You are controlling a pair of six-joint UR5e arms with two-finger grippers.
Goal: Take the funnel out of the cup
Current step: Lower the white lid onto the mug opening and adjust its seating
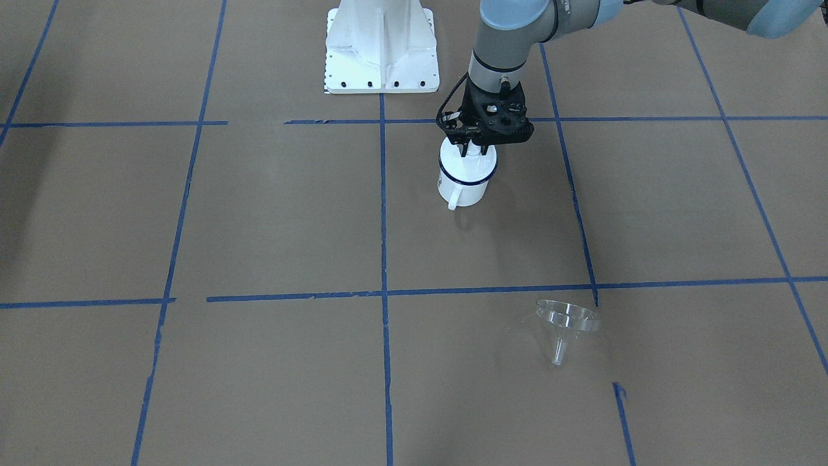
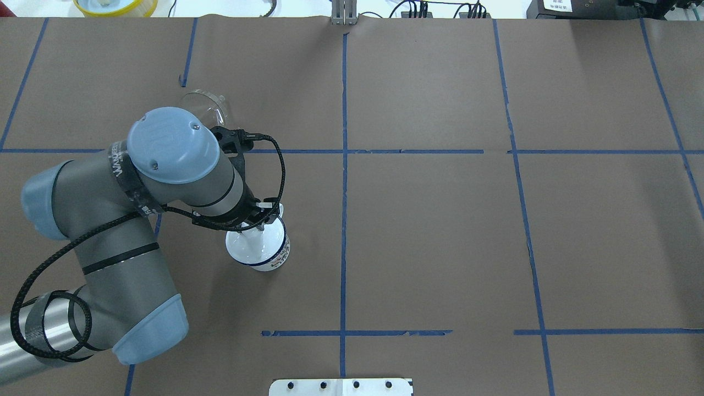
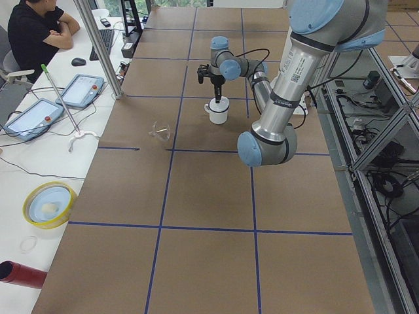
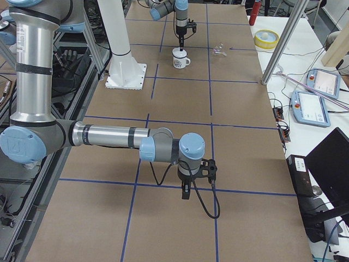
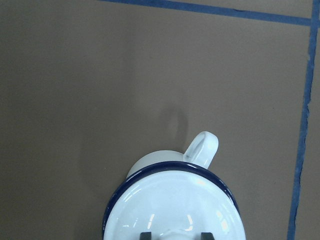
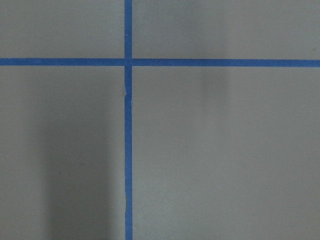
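The small clear plastic cone funnel [image 1: 564, 323] already lies on its side, well apart from the white enamel mug with the dark blue rim [image 1: 462, 184], beyond it from the base and toward my left arm's side. So I judge the removal done. My left gripper [image 1: 472, 150] hangs with its tips at the mug's mouth, jaws partly apart and holding the lid. Next I would let go of the lid and lift straight up, clear of the rim. The right gripper [image 4: 186, 191] is far from the mug; I cannot tell its opening.
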